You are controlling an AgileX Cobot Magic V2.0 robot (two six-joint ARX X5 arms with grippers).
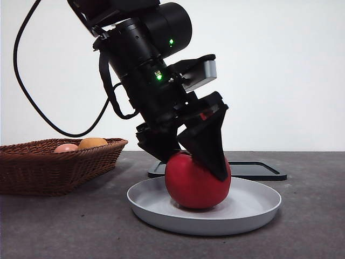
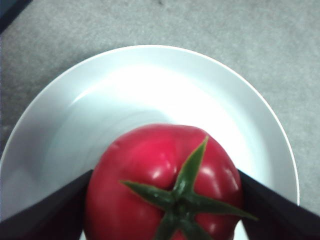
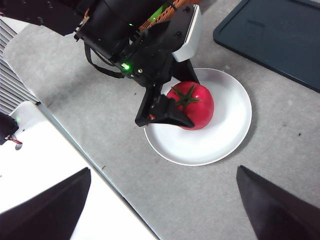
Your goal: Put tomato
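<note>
Tomato sits on the white plate, stem up, roughly in the middle of the dish. Left gripper is opening around it, one black jaw on each flank, arm leaning in from above. Skin looks glossy and smooth, so likely slippery; flesh probably soft, bruises under hard squeeze. Fairly light by the look of it. Best hold is across the widest part, clear of the green stem. Round body may roll on the shallow plate once let go.

Right gripper hangs high above the table, jaws spread wide, holding nothing.

Table is grey, matte, flat. Wicker basket well apart to one side, holding an orange fruit and a pinkish fruit. Dark tray lies just behind the plate. Plain white wall behind.
</note>
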